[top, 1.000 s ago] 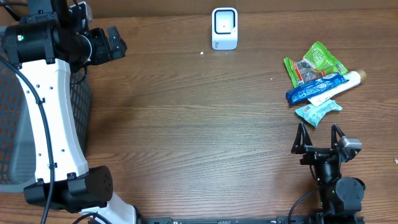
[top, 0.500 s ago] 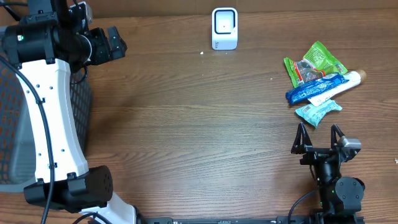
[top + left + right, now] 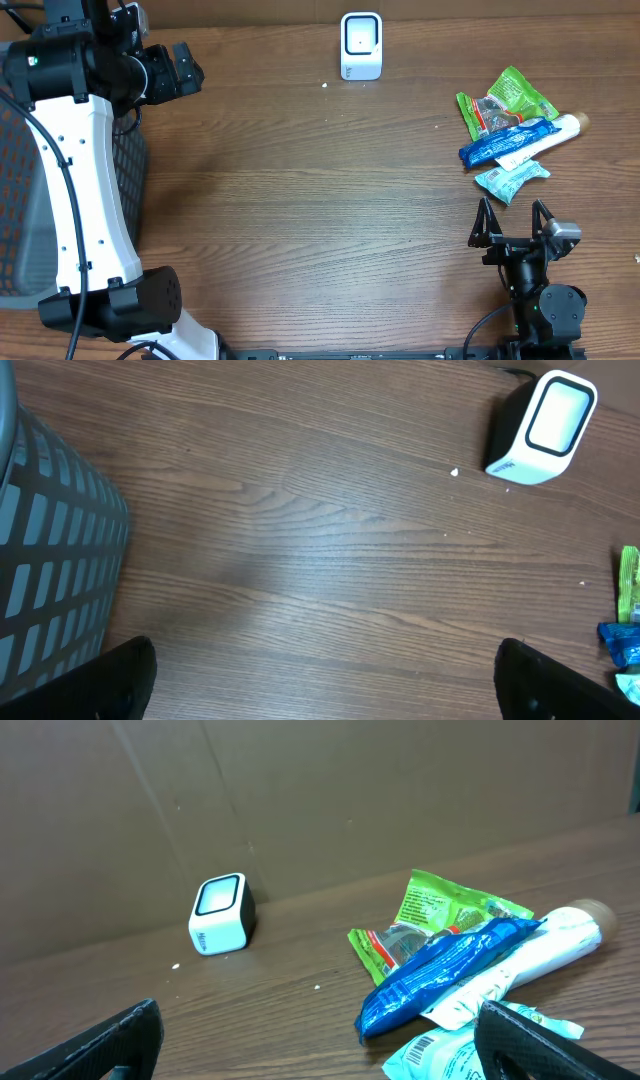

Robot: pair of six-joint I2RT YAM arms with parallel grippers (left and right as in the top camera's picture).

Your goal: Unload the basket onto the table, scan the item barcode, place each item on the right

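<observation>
The white scanner (image 3: 361, 45) stands at the table's back middle, also visible as the scanner (image 3: 541, 428) and the scanner (image 3: 220, 914). At the right lies a pile of items: a green packet (image 3: 505, 100), a blue packet (image 3: 505, 143), a white tube (image 3: 548, 137) and a teal packet (image 3: 512, 180). The teal packet (image 3: 450, 1055) shows a barcode. My right gripper (image 3: 512, 215) stands open just in front of the pile, holding nothing. My left gripper (image 3: 178, 68) hangs open and empty at the far left, high over the table.
A grey mesh basket (image 3: 20, 180) stands at the left edge, under the left arm; the basket (image 3: 50, 560) also fills the left side of the left wrist view. A brown wall (image 3: 300, 790) rises behind the scanner. Bare wood lies between the scanner and the pile.
</observation>
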